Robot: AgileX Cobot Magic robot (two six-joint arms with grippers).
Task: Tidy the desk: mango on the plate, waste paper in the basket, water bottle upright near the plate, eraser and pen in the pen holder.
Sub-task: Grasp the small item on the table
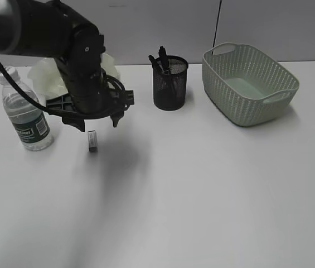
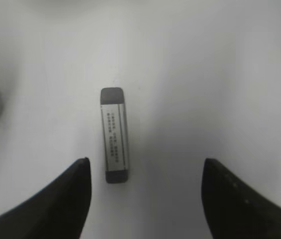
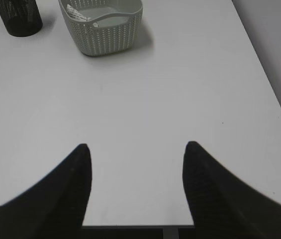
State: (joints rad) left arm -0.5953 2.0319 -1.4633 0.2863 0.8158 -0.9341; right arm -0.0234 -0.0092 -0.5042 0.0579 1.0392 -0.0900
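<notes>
The eraser (image 1: pixel 92 139), a small grey bar with a printed sleeve, lies on the white desk (image 1: pixel 202 184). My left gripper (image 1: pixel 100 124) hovers just above it, open. In the left wrist view the eraser (image 2: pixel 114 135) lies just ahead of the left gripper (image 2: pixel 145 164), nearer the left finger. The water bottle (image 1: pixel 26 111) stands upright at the left. Behind the arm, part of the plate (image 1: pixel 41 75) shows. The mango is hidden. The black pen holder (image 1: pixel 170 82) holds a pen (image 1: pixel 161 58). The right gripper (image 3: pixel 138 146) is open and empty over bare desk.
The pale green basket (image 1: pixel 249 84) stands at the back right. In the right wrist view the basket (image 3: pixel 111 31) has a bit of white printed paper (image 3: pixel 74 9) inside, and the pen holder (image 3: pixel 18 17) is to its left. The desk's front edge (image 3: pixel 135 225) lies under the right gripper.
</notes>
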